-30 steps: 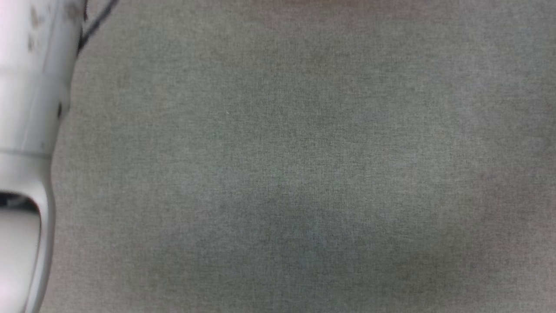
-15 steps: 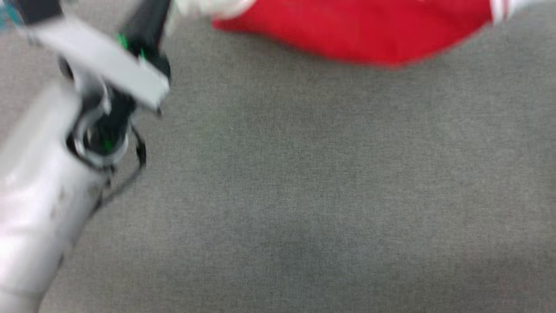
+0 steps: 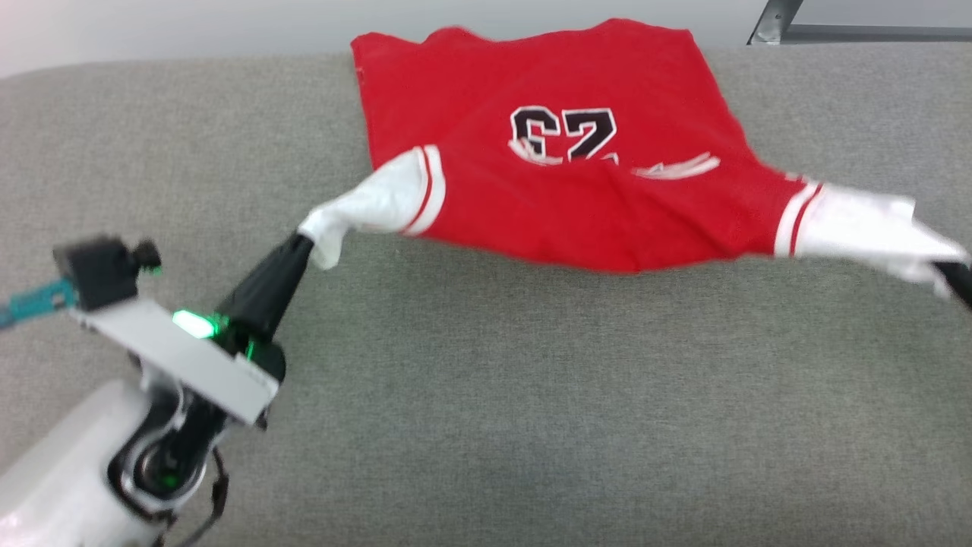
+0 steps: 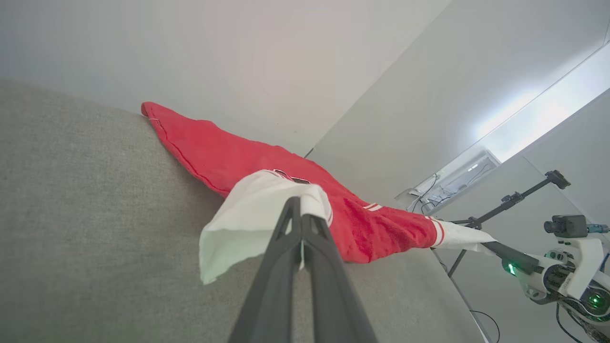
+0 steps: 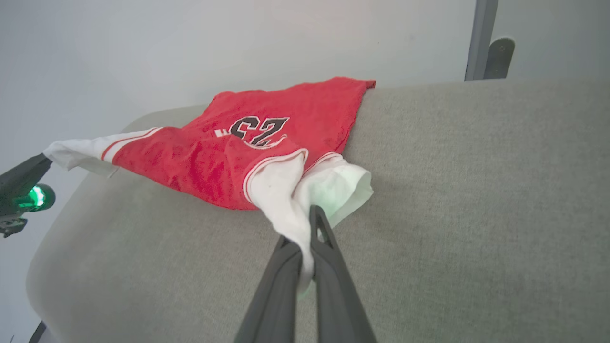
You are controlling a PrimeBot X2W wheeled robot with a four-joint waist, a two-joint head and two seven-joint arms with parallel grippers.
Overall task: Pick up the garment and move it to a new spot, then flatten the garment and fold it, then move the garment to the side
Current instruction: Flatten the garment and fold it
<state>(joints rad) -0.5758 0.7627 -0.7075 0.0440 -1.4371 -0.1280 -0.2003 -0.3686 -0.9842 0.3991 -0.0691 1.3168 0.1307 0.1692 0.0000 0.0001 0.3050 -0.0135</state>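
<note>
**Item:** garment (image 3: 577, 205), red, with a black number and white sleeve ends.

**Location:** It is spread over the far part of the grey padded surface (image 3: 531, 425), at twelve to one o'clock in the head view. Its far hem reaches the back edge. The near edge is lifted and creased, not laid flat.

**Left gripper** (image 3: 300, 245): Seen at about nine o'clock. Its fingers are closed on the tip of one white sleeve end, which is drawn out toward eight o'clock.

**Right gripper** (image 5: 305, 233): Found at three o'clock in the head view. Its fingers are pinched shut on the other white sleeve end, with cloth bunched around them.

**Condition:** The garment is stretched between the two grips, and wrinkles are seen through the middle.

**Progress, as judged:** The garment has been picked up. Placing at the new spot or flattening is judged to be in hand. No fold is seen. Folding and moving to the side are left to be done.
</note>
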